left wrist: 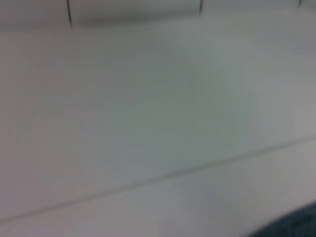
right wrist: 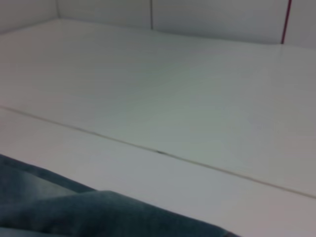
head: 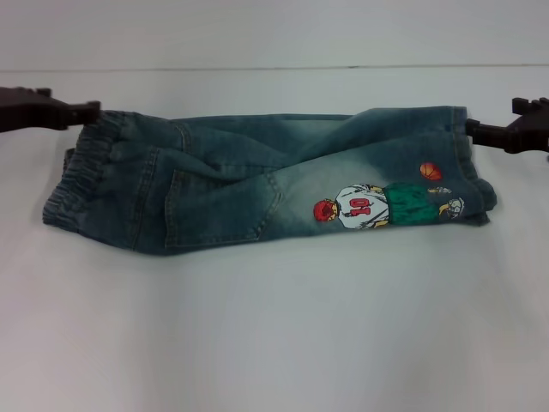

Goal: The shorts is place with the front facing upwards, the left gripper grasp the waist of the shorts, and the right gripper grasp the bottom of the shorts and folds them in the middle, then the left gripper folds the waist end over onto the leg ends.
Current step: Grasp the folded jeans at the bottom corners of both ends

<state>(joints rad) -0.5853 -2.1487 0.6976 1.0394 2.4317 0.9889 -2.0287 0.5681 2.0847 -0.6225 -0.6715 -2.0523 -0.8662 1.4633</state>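
The blue-green denim shorts (head: 257,184) lie folded lengthwise on the white table, back pocket and cartoon player print (head: 377,204) facing up. The ruffled waist (head: 86,172) points left and the leg ends (head: 470,163) point right. My left gripper (head: 93,110) is at the waist's far upper corner, open. My right gripper (head: 471,129) is at the hem's far upper corner, also open. The upper edge runs between them. A sliver of denim (left wrist: 296,224) shows in the left wrist view, and a fold of denim (right wrist: 74,212) in the right wrist view.
The white table (head: 274,326) stretches wide in front of the shorts. A thin seam line (head: 274,69) crosses it behind them, with a pale wall beyond.
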